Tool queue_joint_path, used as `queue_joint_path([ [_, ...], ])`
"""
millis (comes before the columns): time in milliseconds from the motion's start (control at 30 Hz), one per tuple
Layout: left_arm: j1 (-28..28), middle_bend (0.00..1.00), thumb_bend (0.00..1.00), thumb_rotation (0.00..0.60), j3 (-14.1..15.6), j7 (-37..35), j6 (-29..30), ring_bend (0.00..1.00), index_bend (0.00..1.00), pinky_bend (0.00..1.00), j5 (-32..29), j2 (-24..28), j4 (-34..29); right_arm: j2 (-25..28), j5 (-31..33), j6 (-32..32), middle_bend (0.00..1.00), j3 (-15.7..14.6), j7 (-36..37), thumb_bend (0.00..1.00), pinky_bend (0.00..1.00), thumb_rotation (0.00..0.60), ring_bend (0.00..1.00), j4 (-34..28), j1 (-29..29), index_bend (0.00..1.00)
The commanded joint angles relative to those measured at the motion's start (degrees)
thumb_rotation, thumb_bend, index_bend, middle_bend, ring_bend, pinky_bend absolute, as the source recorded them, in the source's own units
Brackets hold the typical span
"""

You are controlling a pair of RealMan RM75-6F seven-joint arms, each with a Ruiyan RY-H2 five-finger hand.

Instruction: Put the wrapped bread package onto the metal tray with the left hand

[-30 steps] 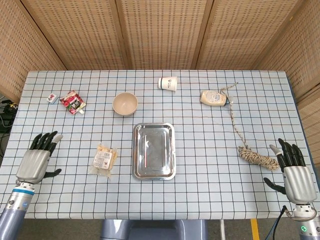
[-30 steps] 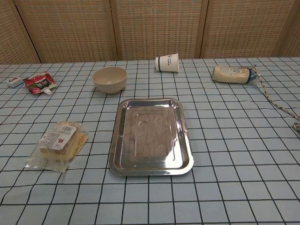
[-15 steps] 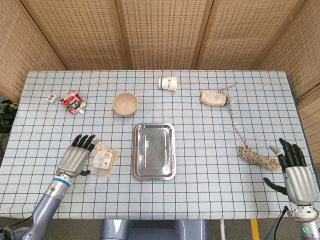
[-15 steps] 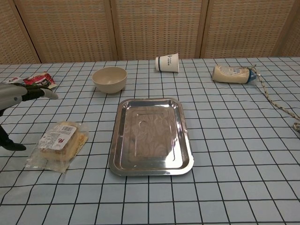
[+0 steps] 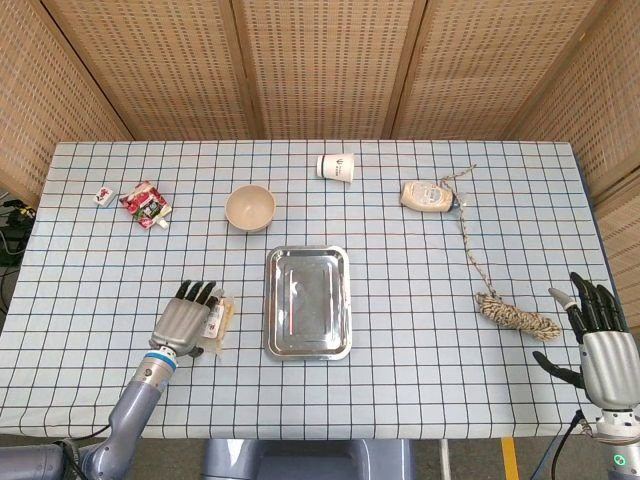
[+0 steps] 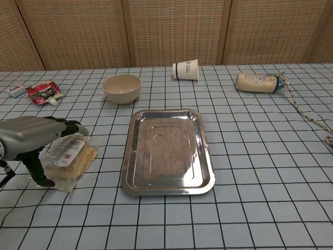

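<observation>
At nine o'clock of the empty metal tray [image 6: 166, 151], the wrapped bread package [image 6: 68, 157] is covered by the left hand [image 6: 30, 138]; a closed grip cannot be confirmed, and lifting remains.

Bowl [image 5: 250, 208], tipped paper cup [image 5: 336, 167], sauce bottle [image 5: 429, 196], rope [image 5: 505, 305], red pouch [image 5: 145, 204].

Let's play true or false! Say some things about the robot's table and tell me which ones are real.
1. The metal tray has nothing in it. True.
2. The wrapped bread package is on the tray. False: it lies on the table beside it, under the left hand.
3. The paper cup stands upright. False: it lies on its side.
4. The right hand holds nothing. True.
5. The bowl is full of soup. False: it is empty.
</observation>
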Motion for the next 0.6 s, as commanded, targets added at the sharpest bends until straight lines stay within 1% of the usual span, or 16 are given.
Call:
queue_joint_path([
  [33, -0.69, 0.0, 0.09, 0.6, 0.73, -0.21, 1.65, 0.0, 0.06, 0.05, 1.09, -2.64, 3.02, -0.01, -0.05, -0.02, 0.0, 0.01, 0.24, 0.0, 0.0, 0.6, 0.0, 0.07, 0.03, 0.21],
  [67, -0.6, 0.0, 0.11, 0.6, 0.95, -0.66, 2.28, 0.01, 0.1, 0.09, 2.02, -3.32, 3.82, -0.03, -0.09, 0.01, 0.0, 0.01, 0.28, 0.0, 0.0, 0.6, 0.0, 0.12, 0.03, 0.21],
  [100, -0.36, 0.01, 0.17, 0.6, 1.11, -1.3, 3.26, 0.04, 0.19, 0.18, 3.25, -4.07, 4.63, -0.06, -0.14, 0.05, 0.0, 0.02, 0.34, 0.0, 0.0, 0.6, 0.0, 0.15, 0.03, 0.21],
  [133, 0.0, 0.06, 0.24, 0.6, 1.23, -2.18, 4.51, 0.11, 0.29, 0.27, 4.78, -4.86, 5.45, -0.1, -0.21, 0.15, 0.0, 0.04, 0.39, 0.0, 0.0, 0.6, 0.0, 0.17, 0.03, 0.21],
  [167, 0.58, 0.11, 0.28, 0.6, 1.48, -3.63, 6.29, 0.16, 0.35, 0.32, 7.29, -5.86, 6.58, -0.17, -0.28, 0.29, 0.0, 0.08, 0.44, 0.0, 0.0, 0.6, 0.0, 0.22, 0.02, 0.21],
  [200, 0.97, 0.19, 0.33, 0.6, 1.77, -4.75, 7.33, 0.24, 0.44, 0.39, 9.12, -6.36, 7.29, -0.21, -0.33, 0.38, 0.0, 0.09, 0.5, 0.0, 0.0, 0.6, 0.0, 0.26, 0.0, 0.21],
  [233, 1.28, 0.26, 0.36, 0.6, 2.05, -5.73, 7.95, 0.31, 0.51, 0.44, 10.45, -6.58, 7.73, -0.24, -0.37, 0.46, 0.0, 0.11, 0.53, 0.0, 0.0, 0.6, 0.0, 0.28, 0.0, 0.21],
  [300, 1.72, 0.34, 0.38, 0.6, 2.2, -7.21, 8.96, 0.37, 0.59, 0.49, 12.45, -6.2, 7.53, -0.32, -0.41, 0.58, 0.0, 0.14, 0.49, 0.0, 0.0, 0.6, 0.0, 0.32, -0.04, 0.21],
  [333, 1.82, 0.36, 0.39, 0.6, 2.1, -7.89, 9.34, 0.39, 0.61, 0.5, 13.39, -5.71, 7.03, -0.34, -0.41, 0.58, 0.0, 0.12, 0.48, 0.0, 0.0, 0.6, 0.0, 0.29, -0.05, 0.21],
  [433, 1.93, 0.36, 0.4, 0.6, 1.59, -9.63, 10.11, 0.39, 0.62, 0.5, 15.5, -4.53, 5.53, -0.4, -0.49, 0.52, 0.0, 0.08, 0.38, 0.0, 0.0, 0.6, 0.0, 0.24, -0.02, 0.21],
  [600, 0.76, 0.36, 0.39, 0.6, -0.81, -11.88, 9.52, 0.39, 0.62, 0.5, 17.26, -2.71, 1.81, -0.46, -0.75, 0.47, 0.0, 0.01, 0.34, 0.0, 0.0, 0.6, 0.0, 0.27, 0.08, 0.21],
])
